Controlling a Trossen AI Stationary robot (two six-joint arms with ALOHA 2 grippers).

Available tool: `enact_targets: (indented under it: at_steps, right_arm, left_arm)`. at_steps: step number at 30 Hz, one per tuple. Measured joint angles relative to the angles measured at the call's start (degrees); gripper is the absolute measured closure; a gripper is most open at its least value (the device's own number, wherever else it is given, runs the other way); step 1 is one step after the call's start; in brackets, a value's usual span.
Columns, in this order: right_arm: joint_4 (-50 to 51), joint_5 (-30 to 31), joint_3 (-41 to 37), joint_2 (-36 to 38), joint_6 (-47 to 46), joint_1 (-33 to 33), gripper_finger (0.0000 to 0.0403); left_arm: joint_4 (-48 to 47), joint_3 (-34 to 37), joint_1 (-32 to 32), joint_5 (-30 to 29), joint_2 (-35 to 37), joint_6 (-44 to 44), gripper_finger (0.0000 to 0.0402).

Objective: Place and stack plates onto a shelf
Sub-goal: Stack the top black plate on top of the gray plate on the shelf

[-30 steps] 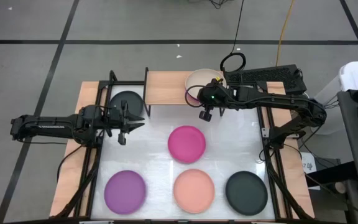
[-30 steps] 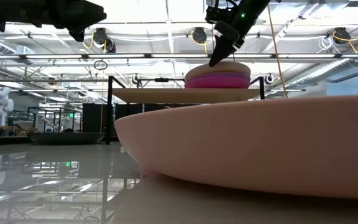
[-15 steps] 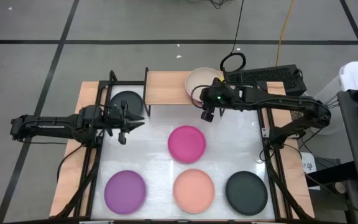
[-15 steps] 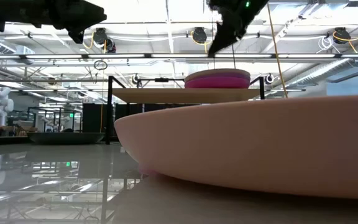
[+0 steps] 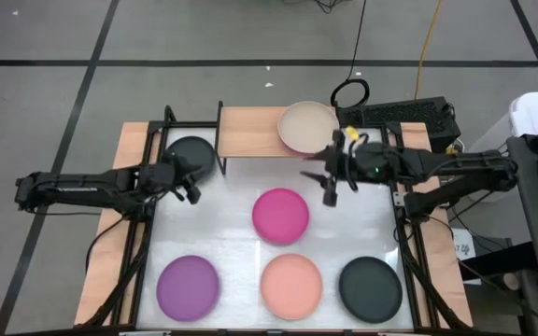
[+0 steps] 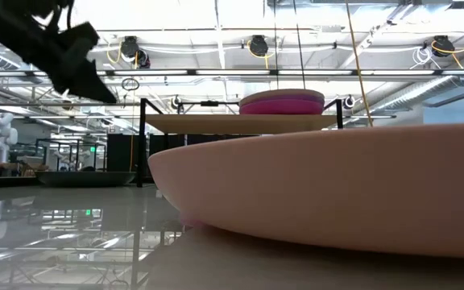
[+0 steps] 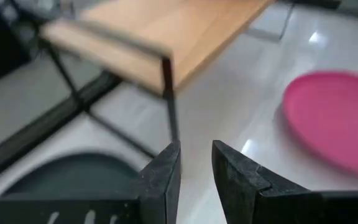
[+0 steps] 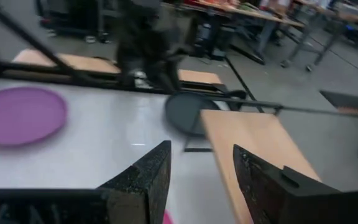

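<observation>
The shelf (image 5: 250,130) carries a plate stack (image 5: 308,127) at its right end, at 11 o'clock from the empty, parted right gripper (image 5: 329,179), while the left gripper (image 5: 187,186), jaws slightly apart and empty, hovers beside the black plate (image 5: 191,156).

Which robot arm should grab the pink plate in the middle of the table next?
Probably the right. The right gripper hangs open and empty just beside the magenta plate, close to the stack on the shelf. The left gripper sits farther off, by the black plate.
</observation>
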State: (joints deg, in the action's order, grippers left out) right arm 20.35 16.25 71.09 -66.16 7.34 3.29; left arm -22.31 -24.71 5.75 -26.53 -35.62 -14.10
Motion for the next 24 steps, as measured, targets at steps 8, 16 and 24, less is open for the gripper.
enact_targets:
  at_steps: [8,16,24]
  right_arm:
    - [-11.3,0.3,-10.2,3.3,1.1,4.4,0.0249]
    - [-21.9,0.4,-20.4,6.8,0.9,5.9,0.0250]
    - [-31.3,0.4,-29.1,11.0,0.3,6.2,0.0250]
  left_arm:
    - [-7.9,0.0,3.9,-0.1,-11.4,-2.9,0.0305]
    - [-7.2,0.0,7.9,0.9,-21.6,-1.6,0.0305]
    - [-5.6,0.0,8.7,5.6,-27.4,0.4,0.0295]
